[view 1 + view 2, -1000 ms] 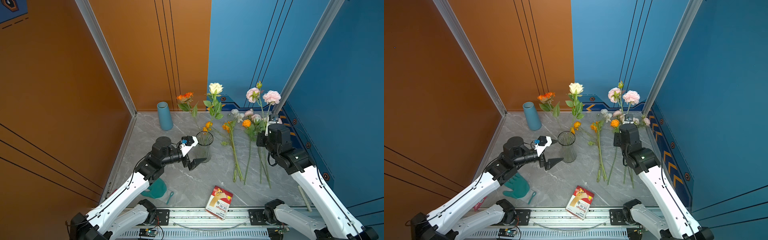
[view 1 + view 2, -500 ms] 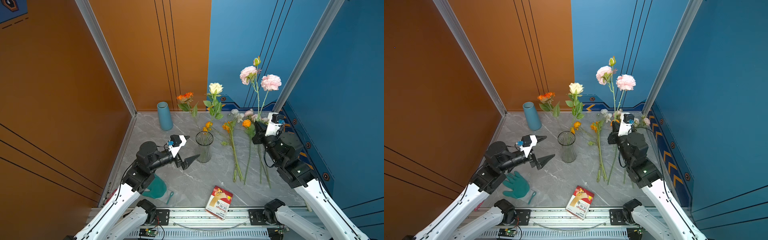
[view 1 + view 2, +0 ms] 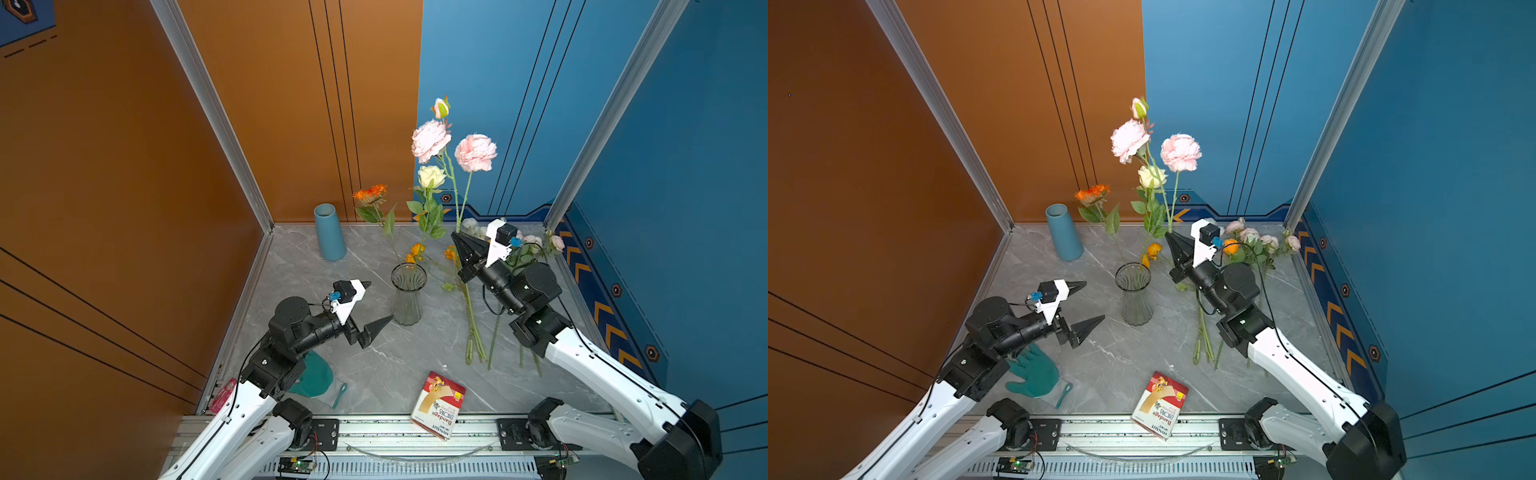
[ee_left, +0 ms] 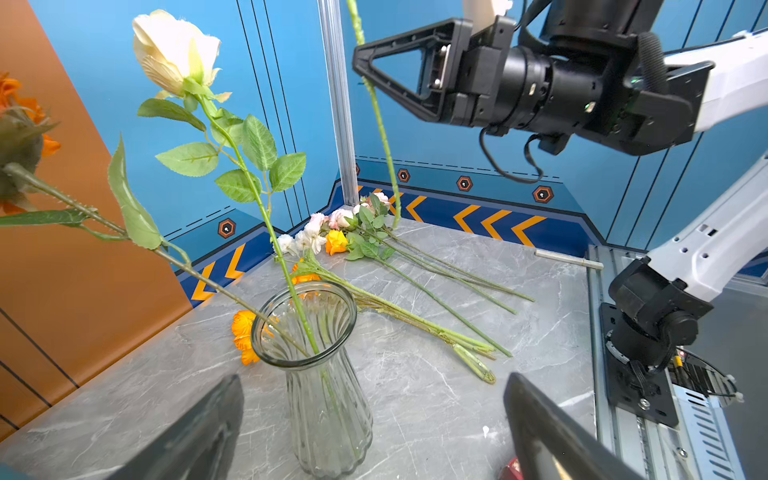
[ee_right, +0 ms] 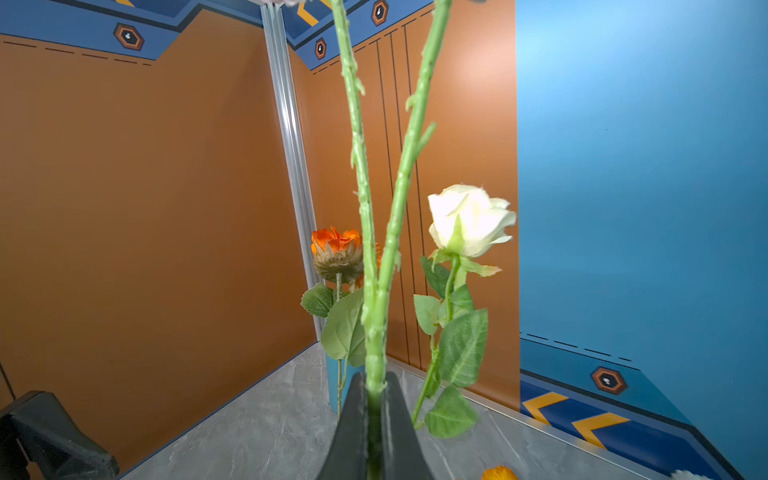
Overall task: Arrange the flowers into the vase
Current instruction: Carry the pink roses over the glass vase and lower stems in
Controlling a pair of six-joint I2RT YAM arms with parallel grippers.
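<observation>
Right gripper: we see its jaws clamped together on the pink stem, which runs up between them.
Pink stem: held close to upright with a slight lean. It forks just above the grip and carries two pink blooms and a bud high against the blue wall. In the left wrist view its lower end hangs below the grip, down by the heads of the loose flowers. We cannot tell whether it touches the table.
Left gripper: we see its jaws spread wide with nothing between them. It hovers over the table just beside the vase, pointing at it from the left in both top views.
Vase: clear ribbed glass, standing upright on the table between the two arms.
Rose: white and leafy. Its stem stands in the vase and leans toward the back wall.
Orange flower: its stem is also in the vase, slanting toward the orange wall.
Loose flowers: they lie flat on the table to the right of the vase, partly under the right arm. Their stems point at the front rail and their orange, white and pale pink heads face the back.
Blue cylinder: upright near the back corner, apart from the vase.
Glove: green, flat on the table below the left arm.
Box: red and yellow, at the table's front edge, overlapping the rail.
</observation>
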